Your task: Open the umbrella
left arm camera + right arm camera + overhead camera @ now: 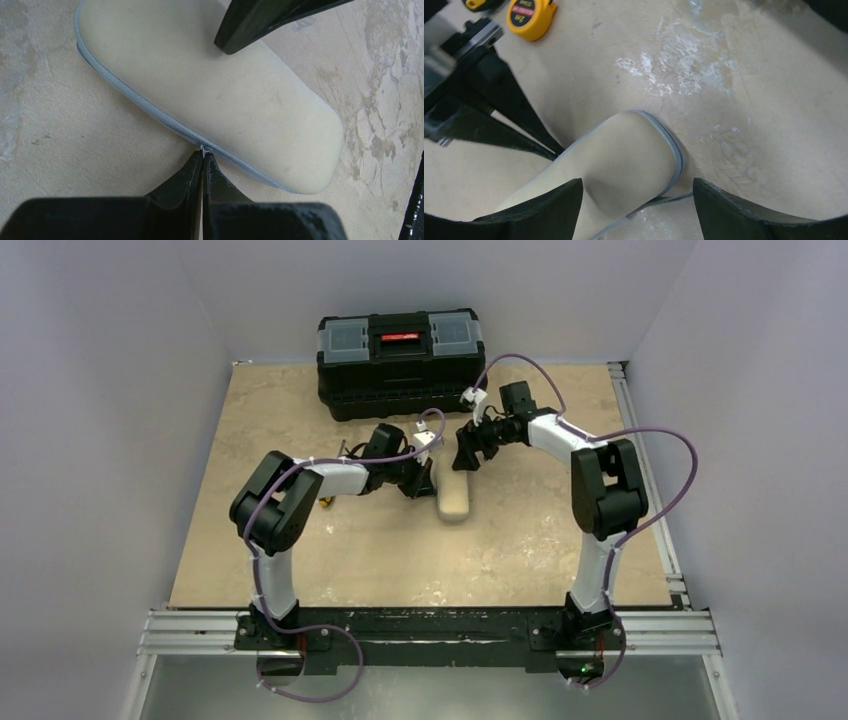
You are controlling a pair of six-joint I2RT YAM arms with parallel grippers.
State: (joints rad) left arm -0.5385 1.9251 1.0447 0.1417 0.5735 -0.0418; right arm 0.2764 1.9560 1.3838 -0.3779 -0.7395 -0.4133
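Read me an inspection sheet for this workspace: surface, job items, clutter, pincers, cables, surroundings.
Surface: beige mottled table, with a whitish scuffed patch in the right wrist view.
Job's things: cream sleeve lying flat; no umbrella fabric or shaft seen.
Clutter: black toolbox at the far edge; yellow tape measure.
Pincers: left pincer shut on the zipper pull; right pincer open, astride the sleeve's end.
Cables: purple cables loop along both arms.
Surroundings: pale walls; metal rails at the near edge.
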